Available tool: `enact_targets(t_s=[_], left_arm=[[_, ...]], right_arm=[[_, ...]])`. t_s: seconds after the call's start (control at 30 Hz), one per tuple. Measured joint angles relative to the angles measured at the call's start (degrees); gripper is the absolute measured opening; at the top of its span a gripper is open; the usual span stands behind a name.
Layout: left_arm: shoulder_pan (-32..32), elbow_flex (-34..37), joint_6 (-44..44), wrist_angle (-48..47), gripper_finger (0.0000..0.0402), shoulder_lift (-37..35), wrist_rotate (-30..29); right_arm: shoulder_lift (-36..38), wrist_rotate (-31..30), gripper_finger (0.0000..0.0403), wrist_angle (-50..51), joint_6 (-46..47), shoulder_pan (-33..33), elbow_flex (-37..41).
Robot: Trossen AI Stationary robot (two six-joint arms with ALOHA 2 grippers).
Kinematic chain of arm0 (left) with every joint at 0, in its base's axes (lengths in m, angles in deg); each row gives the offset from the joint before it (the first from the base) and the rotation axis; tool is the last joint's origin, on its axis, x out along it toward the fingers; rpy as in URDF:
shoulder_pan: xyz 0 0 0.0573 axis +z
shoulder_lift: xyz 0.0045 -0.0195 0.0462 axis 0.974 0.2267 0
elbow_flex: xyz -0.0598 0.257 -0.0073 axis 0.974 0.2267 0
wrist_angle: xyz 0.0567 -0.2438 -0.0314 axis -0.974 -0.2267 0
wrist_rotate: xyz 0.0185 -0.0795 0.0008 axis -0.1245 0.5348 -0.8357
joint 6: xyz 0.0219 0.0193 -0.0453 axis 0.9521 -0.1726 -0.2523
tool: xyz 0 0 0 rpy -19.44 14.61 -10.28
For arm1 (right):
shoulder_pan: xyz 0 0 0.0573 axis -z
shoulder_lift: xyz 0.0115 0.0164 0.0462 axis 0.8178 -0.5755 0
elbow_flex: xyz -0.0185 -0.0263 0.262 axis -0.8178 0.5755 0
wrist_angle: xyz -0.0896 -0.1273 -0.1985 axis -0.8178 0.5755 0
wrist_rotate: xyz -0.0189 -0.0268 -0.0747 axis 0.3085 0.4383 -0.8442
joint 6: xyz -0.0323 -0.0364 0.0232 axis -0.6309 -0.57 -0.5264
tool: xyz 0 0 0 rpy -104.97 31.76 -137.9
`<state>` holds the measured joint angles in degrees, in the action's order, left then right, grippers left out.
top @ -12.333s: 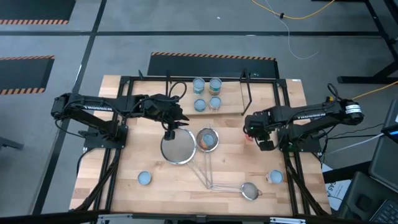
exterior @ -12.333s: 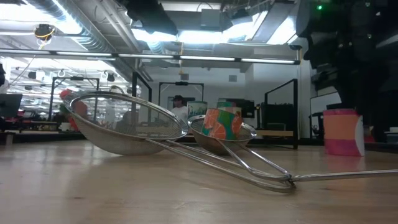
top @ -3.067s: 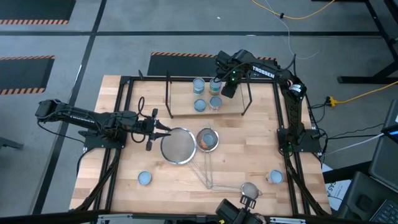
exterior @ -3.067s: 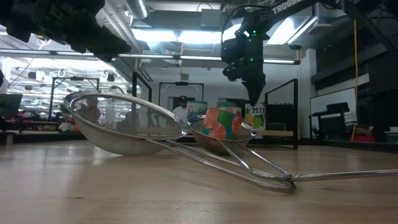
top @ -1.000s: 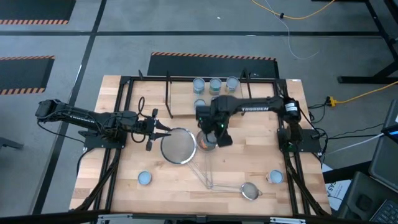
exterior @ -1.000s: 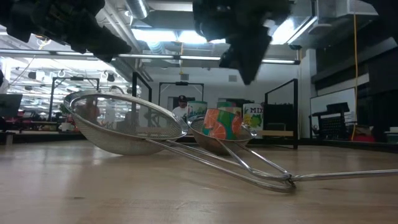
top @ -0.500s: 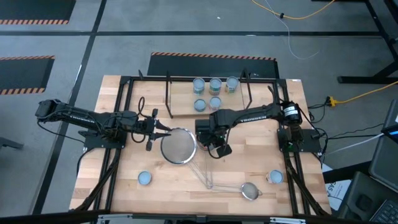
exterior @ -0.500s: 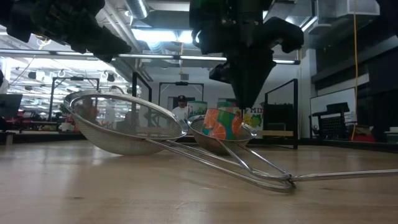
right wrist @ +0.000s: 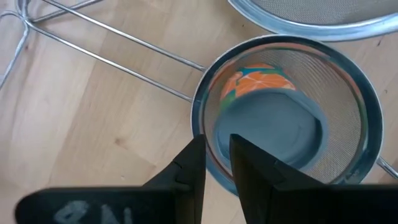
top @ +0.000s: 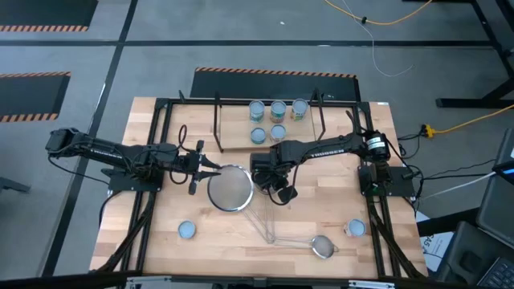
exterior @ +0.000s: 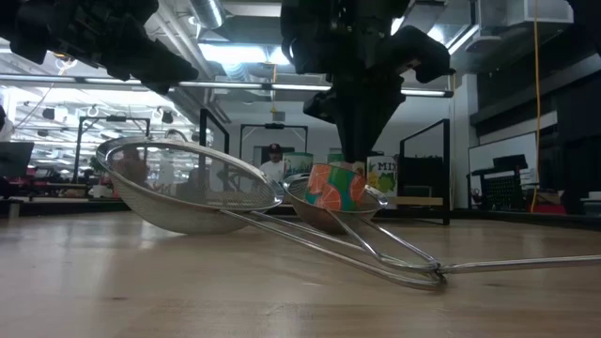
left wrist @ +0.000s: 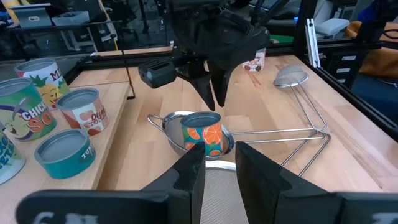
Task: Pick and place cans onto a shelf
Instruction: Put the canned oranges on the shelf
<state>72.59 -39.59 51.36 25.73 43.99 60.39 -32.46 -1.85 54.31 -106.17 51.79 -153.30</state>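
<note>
An orange-labelled can (exterior: 331,187) is seen sitting in a small steel mesh strainer (exterior: 319,212) on the wooden counter (exterior: 188,282). Directly above the can, the right hand (exterior: 355,141) is poised, its dark fingers pointing down at the can's top. A larger mesh strainer (exterior: 188,192) is tilted just beside the small one, and their long wire handles are crossed. Further cans (exterior: 383,178) are visible behind. The left arm (exterior: 89,33) is hung at the upper corner.

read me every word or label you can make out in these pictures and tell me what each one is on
"CHICK" over "SO": can on the shelf, cut off.
"Dic...": red-and-white can, rest unreadable.
"M...": pineapple can, cut off.
"MI...": can behind the right gripper.
Right arm lettering: too small.
Orange can: none readable.
</note>
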Motion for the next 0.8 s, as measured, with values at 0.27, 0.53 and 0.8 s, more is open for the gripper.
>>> enact_targets(t_s=[0.27,0.53,0.8], left_arm=[[-0.01,0.0,0.0,-0.01,0.0082,0.0,0.0],[0.0,0.0,0.0,-0.07,0.0082,0.0,0.01],[0.0,0.0,0.01,-0.4,0.0082,0.0,0.02]], right_arm=[[0.02,0.13,0.0077,-1.41,0.23,-0.02,1.43],[0.02,-0.31,0.0077,-6.16,3.19,-0.02,7.59],[0.02,-0.33,0.0077,-6.53,3.21,-0.02,7.8]])
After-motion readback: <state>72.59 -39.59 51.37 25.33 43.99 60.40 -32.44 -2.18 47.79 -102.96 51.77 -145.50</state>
